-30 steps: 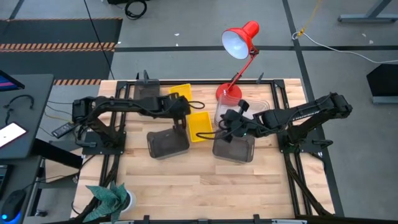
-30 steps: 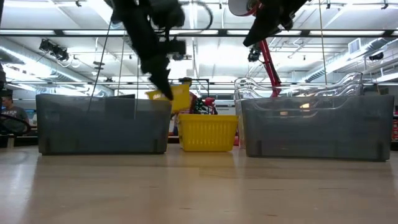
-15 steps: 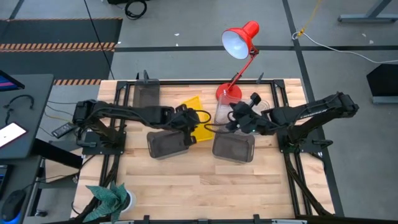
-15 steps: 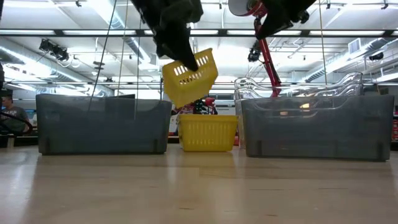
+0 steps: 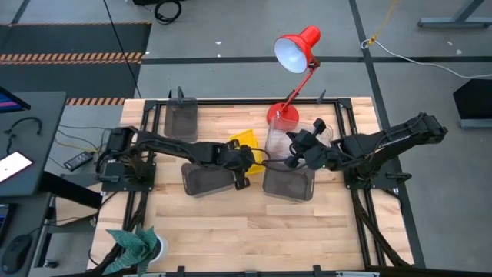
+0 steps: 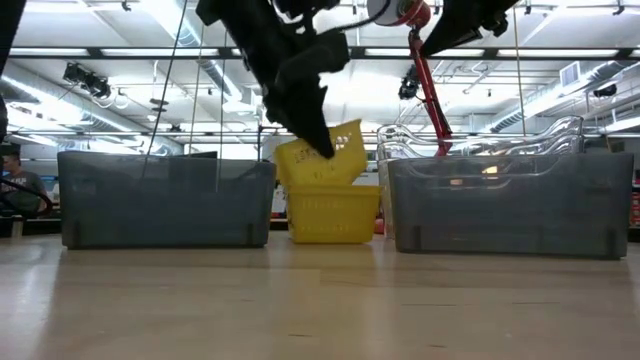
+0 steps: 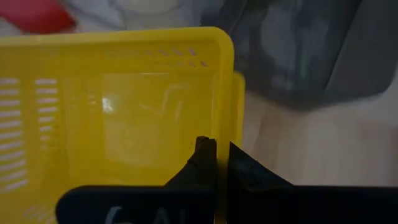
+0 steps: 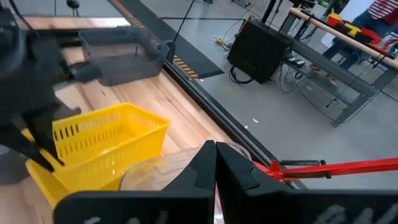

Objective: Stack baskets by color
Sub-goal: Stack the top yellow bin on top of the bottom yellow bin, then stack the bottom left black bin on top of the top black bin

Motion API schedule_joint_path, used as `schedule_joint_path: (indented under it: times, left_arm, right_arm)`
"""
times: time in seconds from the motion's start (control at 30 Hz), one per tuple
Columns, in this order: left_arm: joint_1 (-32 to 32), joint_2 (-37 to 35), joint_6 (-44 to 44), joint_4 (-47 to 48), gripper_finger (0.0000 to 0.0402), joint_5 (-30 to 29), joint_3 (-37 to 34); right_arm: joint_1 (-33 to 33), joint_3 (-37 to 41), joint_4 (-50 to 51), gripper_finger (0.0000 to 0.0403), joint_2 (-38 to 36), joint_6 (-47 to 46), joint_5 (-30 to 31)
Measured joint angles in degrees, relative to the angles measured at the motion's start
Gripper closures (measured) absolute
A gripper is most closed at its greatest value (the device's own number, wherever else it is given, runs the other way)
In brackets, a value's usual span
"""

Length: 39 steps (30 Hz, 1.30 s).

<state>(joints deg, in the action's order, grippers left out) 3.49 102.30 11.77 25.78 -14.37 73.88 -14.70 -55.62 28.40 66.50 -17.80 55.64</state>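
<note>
High view, as I read it from my station: left gripper (image 5: 241,160) reaches over the middle of the table (image 5: 231,231), its fingers pinched together on the wall of a yellow basket (image 5: 243,143), which I log as tilted and held directly above a second yellow basket (image 6: 333,215) resting on the wood. Low view confirms the held tub sits cocked, one corner dipping into the lower one; I cannot tell whether the two are touching. Left wrist view shows the dark fingertips (image 7: 205,155) clamped on the yellow rim. Right gripper (image 5: 298,151) hangs above the gap between the stack of clear baskets (image 5: 307,138) and the right-hand grey basket (image 5: 288,183); its fingers are closed together and I see nothing held between them in the right wrist view. Further items I count: a second smoky grey basket (image 5: 206,178) left of centre, just beside the yellow pair; a third grey basket (image 5: 181,119) at the far left corner of the table, well apart from the others; a red desk lamp (image 5: 296,48) with its base at the far edge behind the clear stack; a green plant (image 5: 135,245) at the near left corner.
</note>
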Motion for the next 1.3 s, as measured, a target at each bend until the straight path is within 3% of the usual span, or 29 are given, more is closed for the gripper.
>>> schedule_joint_path:
  times: [0.47,0.83,0.97,1.1,1.3]
  left_arm:
    - [-0.83,0.95,0.74,0.42,0.0384,2.61,-0.06]
    - [-1.40,0.79,0.28,0.52,0.0245,1.13,-0.06]
    - [-0.60,-0.71,-2.32,3.40,0.0218,2.34,-0.06]
    - [1.73,-3.39,-4.74,7.28,0.0218,2.87,-0.06]
    - [4.80,-8.20,-1.15,13.76,0.0238,9.68,-0.04]
  right_arm:
    - [0.09,-0.04,-0.94,0.0393,0.04,1.46,-0.24]
    - [0.09,-0.04,-0.94,0.0393,0.04,1.51,-0.26]
    - [0.09,0.10,-0.99,0.0393,0.04,1.51,-0.27]
    - [0.09,0.95,-0.82,0.0393,0.09,1.52,-0.33]
    - [0.57,1.68,-0.94,0.0393,0.09,1.52,-0.34]
